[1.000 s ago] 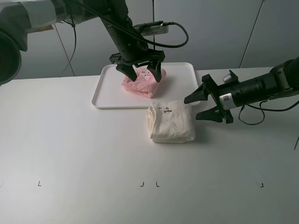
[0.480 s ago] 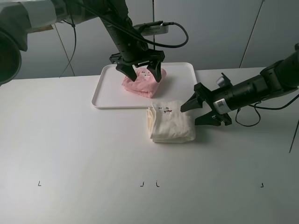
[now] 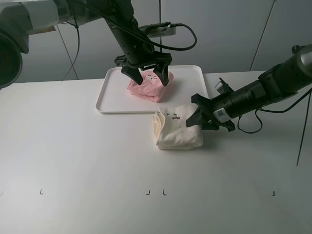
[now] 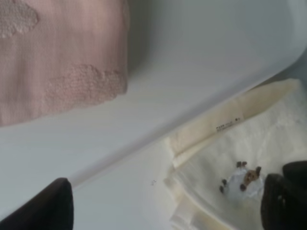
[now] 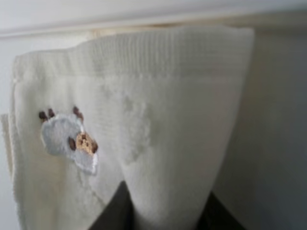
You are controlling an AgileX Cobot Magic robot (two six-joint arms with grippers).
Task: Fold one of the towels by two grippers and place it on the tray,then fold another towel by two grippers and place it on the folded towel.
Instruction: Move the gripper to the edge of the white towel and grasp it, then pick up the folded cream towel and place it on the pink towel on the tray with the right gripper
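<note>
While our left pincer hangs spread over the pink towel, our right pincer pinches the cream towel.
Pink towel lies on the tray; cream one on the tabletop.

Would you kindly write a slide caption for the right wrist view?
Right tool pinching a raised fold of the cream towel, beside its small embroidered animal.

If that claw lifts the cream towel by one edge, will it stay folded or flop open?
Probably floppy: the cream towel is soft terry, and the right wrist view shows its edge bunched up between the right gripper's jaws. Its stacked layers look loose at the side, so they may sag or unfold. It likely won't slip, since the looped fabric looks grippy.
</note>
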